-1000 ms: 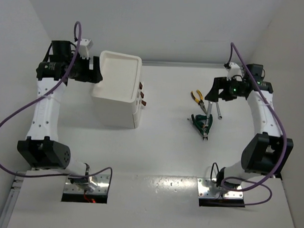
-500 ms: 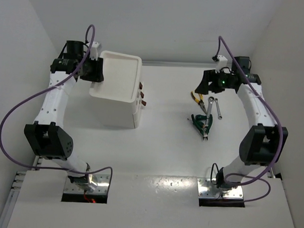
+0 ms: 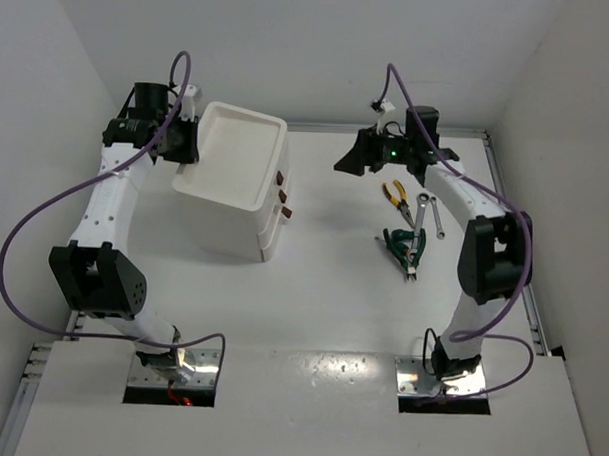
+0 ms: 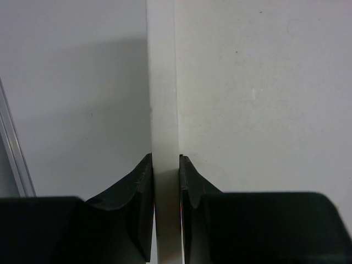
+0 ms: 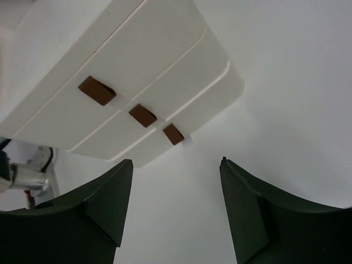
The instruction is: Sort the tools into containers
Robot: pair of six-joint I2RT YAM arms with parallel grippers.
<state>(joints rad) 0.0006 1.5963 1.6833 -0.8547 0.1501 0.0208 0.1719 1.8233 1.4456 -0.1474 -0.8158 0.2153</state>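
The containers are one white drawer unit (image 3: pixel 230 220) with a rimmed top tray (image 3: pixel 243 126) and three brown-handled drawers (image 5: pixel 143 115). My left gripper (image 3: pixel 192 144) is shut on the tray's left rim (image 4: pixel 162 82), with both fingers pressed against the thin white wall. My right gripper (image 3: pixel 347 161) hangs open and empty in the air, pointing left at the drawer fronts from a short way off. Behind it on the table lie the tools: yellow-handled pliers (image 3: pixel 394 193), dark green-handled pliers (image 3: pixel 402 243) and two silver wrenches (image 3: pixel 422 210) (image 3: pixel 437 218).
White walls close in the table on the left, back and right. A metal rail (image 3: pixel 388 129) runs along the back edge. Bare white tabletop (image 3: pixel 329 249) lies between the drawer unit and the tools.
My left gripper has closed on the tray rim. My right arm has swung left, away from the tools and towards the drawer fronts, with its jaws narrowing a little.
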